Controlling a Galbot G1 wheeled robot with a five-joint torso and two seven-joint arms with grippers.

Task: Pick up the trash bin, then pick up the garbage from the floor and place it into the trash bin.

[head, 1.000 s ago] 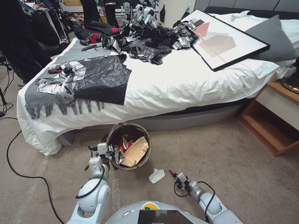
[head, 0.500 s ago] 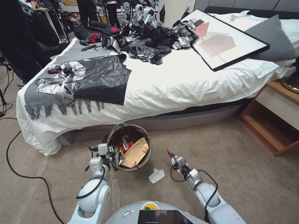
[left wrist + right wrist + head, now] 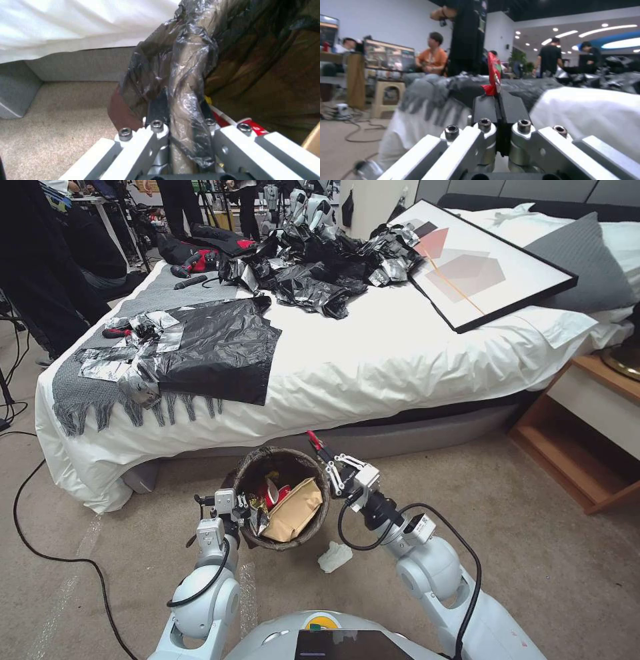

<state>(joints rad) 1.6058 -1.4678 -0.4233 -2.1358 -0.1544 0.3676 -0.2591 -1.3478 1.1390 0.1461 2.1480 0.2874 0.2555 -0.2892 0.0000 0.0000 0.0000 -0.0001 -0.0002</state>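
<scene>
The trash bin (image 3: 313, 513), round with a dark brown liner, hangs just above the carpet in front of the bed. My left gripper (image 3: 235, 507) is shut on its near-left rim; the left wrist view shows the fingers (image 3: 160, 107) clamped over the liner-wrapped rim (image 3: 186, 70). Inside lie a tan paper bag (image 3: 293, 507), a red-and-white cup (image 3: 272, 492) and a gold wrapper (image 3: 257, 519). My right gripper (image 3: 325, 455) hovers at the bin's far-right rim, shut on a small red wrapper (image 3: 312, 437) (image 3: 493, 75). A white tissue (image 3: 335, 557) lies on the carpet near the bin.
The bed (image 3: 373, 360) stands right behind the bin, with black plastic sheets (image 3: 220, 347) and a framed picture (image 3: 480, 267) on it. A wooden nightstand (image 3: 587, 440) is at the right. A black cable (image 3: 60, 553) runs across the carpet at the left.
My right arm rose from the floor beside the tissue and swung forward-left to the bin's rim, carrying the red wrapper. The left gripper still holds the bin.
</scene>
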